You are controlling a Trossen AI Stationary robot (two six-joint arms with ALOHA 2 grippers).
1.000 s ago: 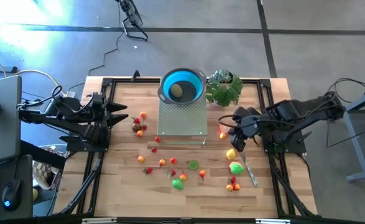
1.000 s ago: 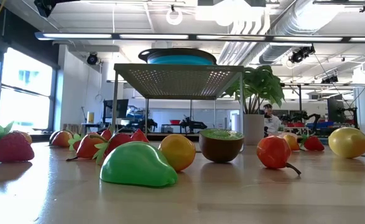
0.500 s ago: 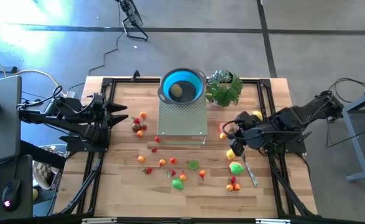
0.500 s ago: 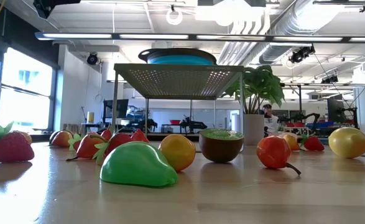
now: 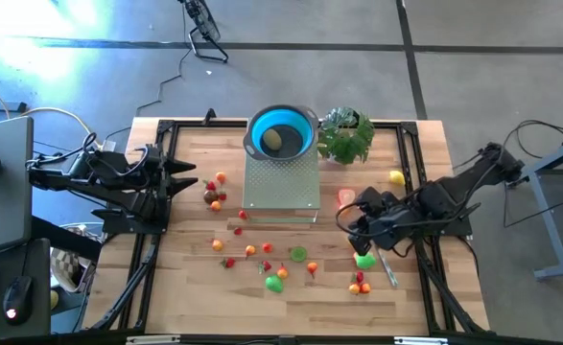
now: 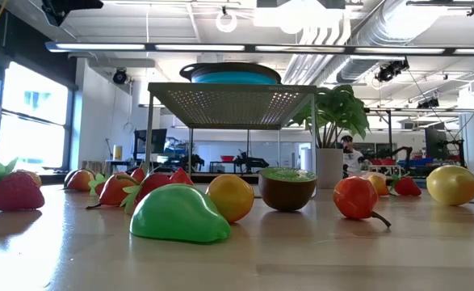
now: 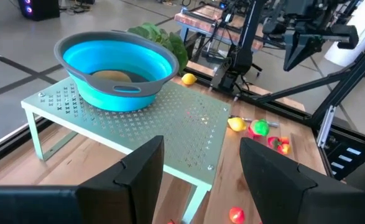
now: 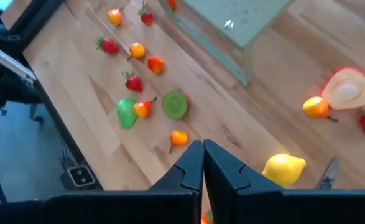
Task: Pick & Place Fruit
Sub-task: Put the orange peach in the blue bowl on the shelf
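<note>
Small toy fruits lie scattered on the wooden table: a green pear, a kiwi half, a lemon, strawberries and small orange fruits. Another lemon lies at the right. A blue bowl holding one brownish fruit stands on a perforated metal stand. My right gripper hovers shut above the fruits at the right, beside the lemon, holding nothing. My left gripper waits open at the table's left, pointing toward the stand.
A leafy green plant stands to the right of the bowl. A slim silver knife lies near the pear. A halved red fruit lies close to the stand's right leg. Bare wood shows along the near edge.
My right gripper has gone toward the table's near edge and a little left, sinking slightly and rolling its wrist. It has stayed shut. The lemon at the right, earlier under the arm, now shows. No fruit has moved.
</note>
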